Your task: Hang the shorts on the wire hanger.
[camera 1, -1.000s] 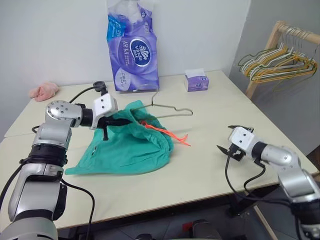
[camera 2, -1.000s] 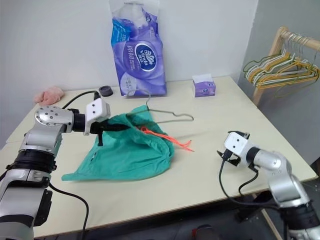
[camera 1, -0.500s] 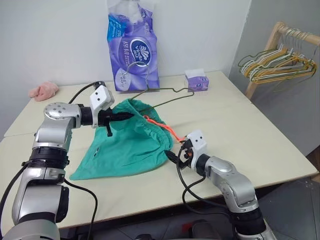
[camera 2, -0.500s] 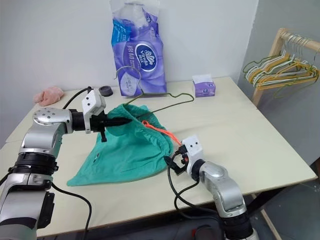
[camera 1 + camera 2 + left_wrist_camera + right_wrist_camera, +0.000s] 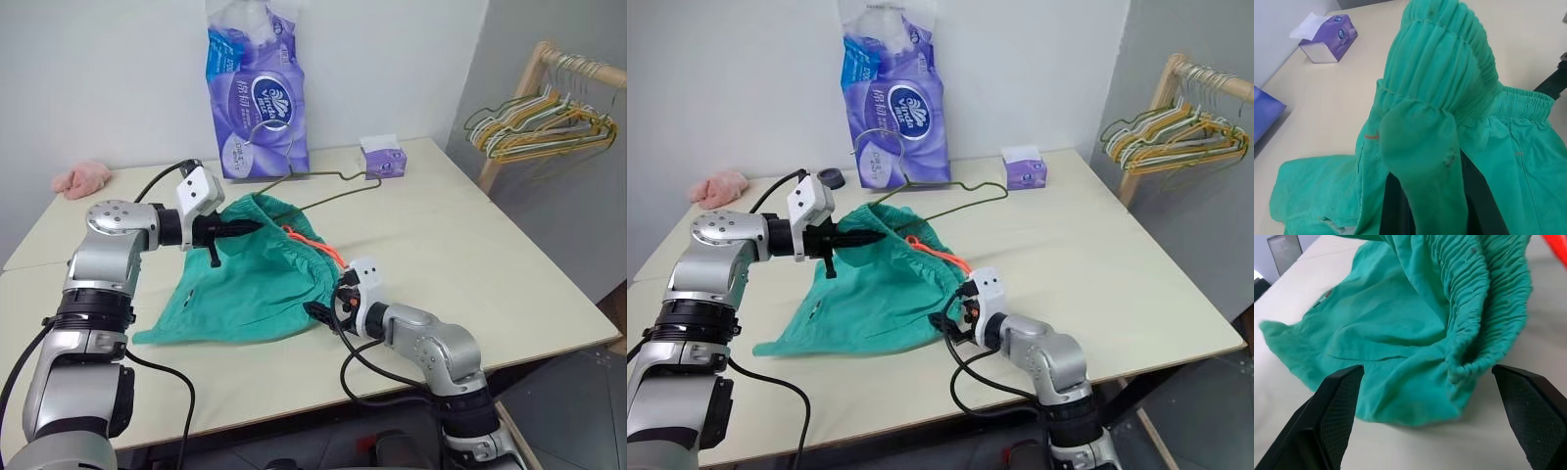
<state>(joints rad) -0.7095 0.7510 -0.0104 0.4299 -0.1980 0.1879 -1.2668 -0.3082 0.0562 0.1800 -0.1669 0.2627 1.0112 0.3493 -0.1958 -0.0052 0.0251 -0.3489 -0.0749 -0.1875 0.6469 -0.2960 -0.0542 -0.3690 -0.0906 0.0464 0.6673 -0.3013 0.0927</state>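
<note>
The teal shorts lie on the table with the waistband end lifted, an orange drawstring trailing from it. My left gripper is shut on the bunched waistband, which drapes over its fingers in the left wrist view. The wire hanger sticks out of the raised waistband, its hook up in the air in front of the purple pack. My right gripper stands wide open at the shorts' near right edge. The gathered waistband lies just ahead of its fingers.
A tall purple tissue pack stands at the back. A small purple tissue box sits to its right and a pink cloth lump at the far left. A wooden rack with bunched hangers stands beyond the table's right edge.
My right gripper has swung left across the table to the shorts' edge and rolled. The wire hanger has risen off the table with its hook up. The left gripper keeps its grip.
</note>
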